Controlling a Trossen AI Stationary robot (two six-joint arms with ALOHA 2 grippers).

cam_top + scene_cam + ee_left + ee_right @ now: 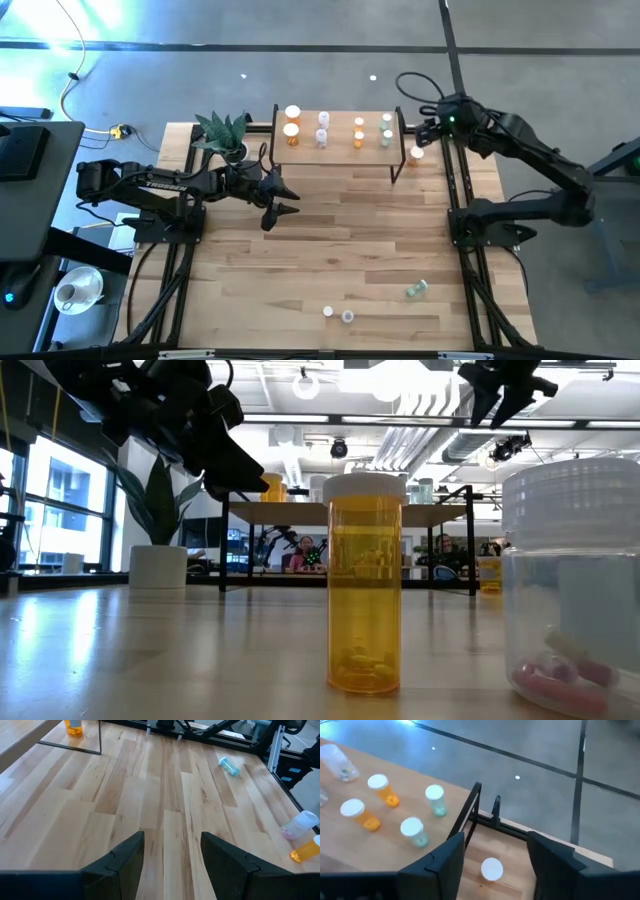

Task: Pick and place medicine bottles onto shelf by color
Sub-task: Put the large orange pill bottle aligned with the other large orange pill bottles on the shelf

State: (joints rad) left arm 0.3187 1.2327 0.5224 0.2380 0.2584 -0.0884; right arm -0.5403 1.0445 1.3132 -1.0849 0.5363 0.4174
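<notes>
The shelf (340, 150) stands at the table's far edge with several medicine bottles upright on it: orange (292, 133), clear (322, 138), small orange (358, 141) and green (386, 137). One orange bottle (416, 155) stands on the table just right of the shelf. My right gripper (495, 840) hangs open high above that bottle's white cap (492, 869), clear of it. My left gripper (172, 840) hovers open over the table's middle left, nothing between its fingers. Near the front edge are a green bottle lying down (417, 290), a clear one (347, 316) and an orange one (328, 311).
A potted plant (225, 133) stands at the shelf's left end, close behind my left arm. The shelf's thin black legs (467, 812) lie near my right gripper. Bare wood stretches between the shelf and the front bottles (365, 595).
</notes>
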